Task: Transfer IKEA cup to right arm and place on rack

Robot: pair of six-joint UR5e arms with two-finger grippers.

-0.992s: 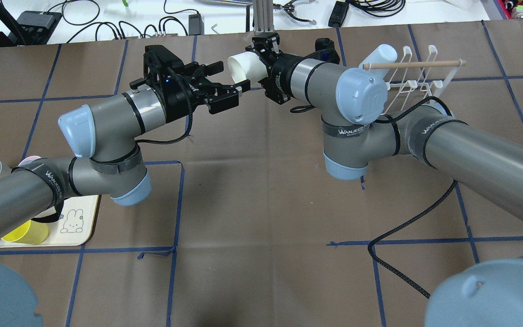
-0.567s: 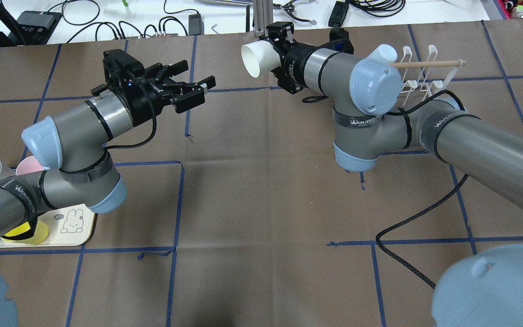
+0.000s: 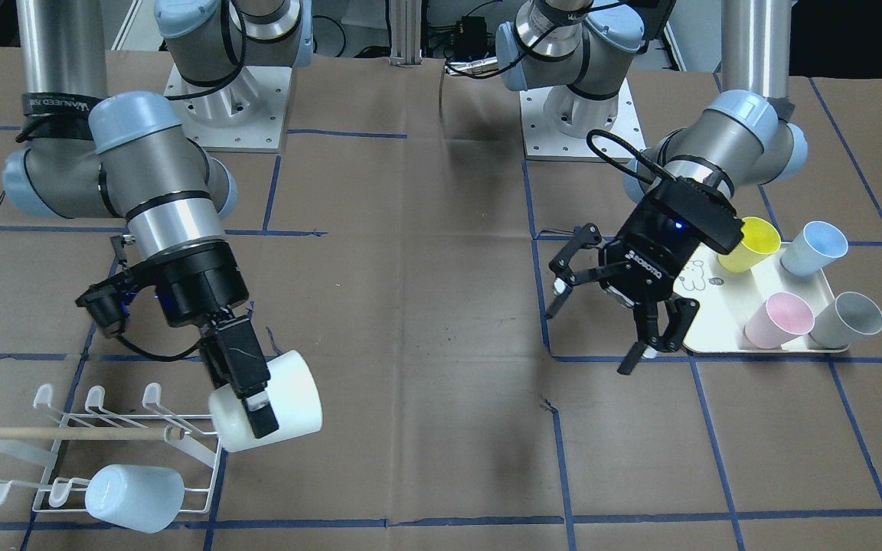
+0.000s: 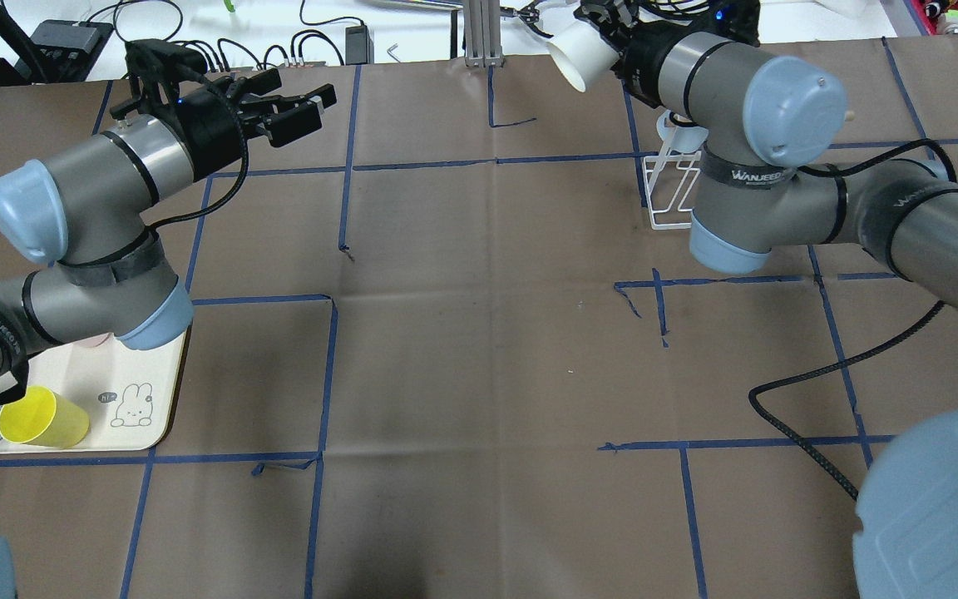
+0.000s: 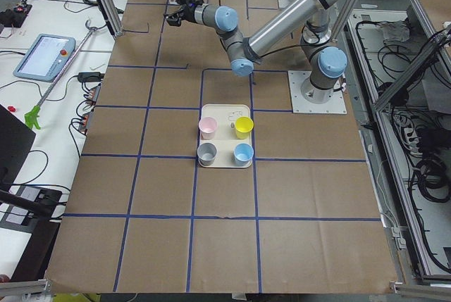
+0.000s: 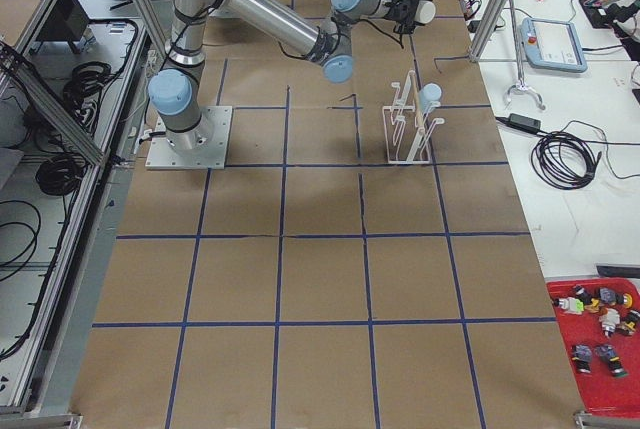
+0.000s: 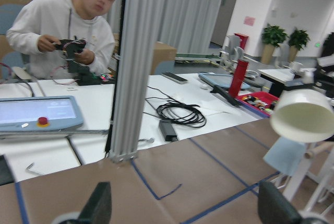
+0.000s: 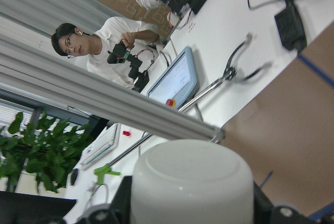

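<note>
The right gripper (image 3: 256, 404) is clamping the cup (image 3: 292, 394) sideways beside the rack (image 3: 151, 396), presumably for hanging there; the left gripper (image 3: 594, 329) is hanging open, empty.

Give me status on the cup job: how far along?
Done: handover; left tool is open and empty by the tray. In hand: right tool grips the white cup beside the rack. Left: hang it on a prong; only a pale blue cup sits there.
</note>
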